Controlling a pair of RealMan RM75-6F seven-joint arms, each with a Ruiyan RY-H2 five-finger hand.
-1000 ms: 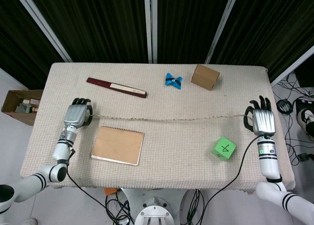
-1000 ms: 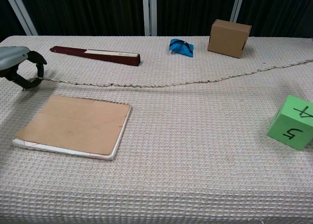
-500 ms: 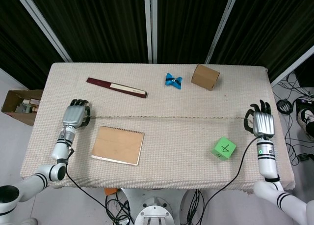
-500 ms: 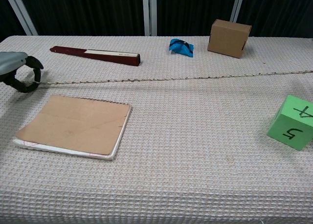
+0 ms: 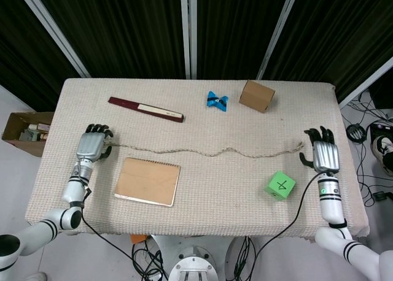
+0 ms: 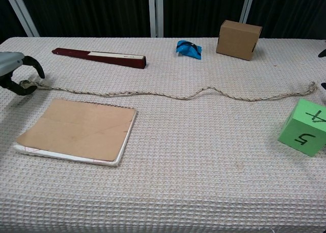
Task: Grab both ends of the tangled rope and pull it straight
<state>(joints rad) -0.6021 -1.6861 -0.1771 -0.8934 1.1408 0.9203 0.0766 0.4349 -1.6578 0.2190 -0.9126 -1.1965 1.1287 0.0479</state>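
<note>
The thin tan rope (image 5: 202,151) lies slack on the table in a long, gently wavy line (image 6: 204,92). Its left end (image 6: 28,83) rests on the cloth inside the curve of my left hand's (image 5: 92,146) parted fingers (image 6: 34,66), and no finger pinches it. The right end (image 5: 299,147) lies free just left of my right hand (image 5: 325,154), whose fingers are spread above the table. In the chest view only dark fingertips of the right hand show at the right edge (image 6: 322,54).
A brown notebook (image 5: 147,181) lies just in front of the rope's left part. A green cube (image 5: 280,185) sits near the right end. Behind the rope are a dark red case (image 5: 145,108), a blue clip (image 5: 217,100) and a cardboard box (image 5: 256,96).
The rope was stretched taut between both hands; now it lies slack and wavy on the table. Both hands have opened their fingers and let go of its ends.
</note>
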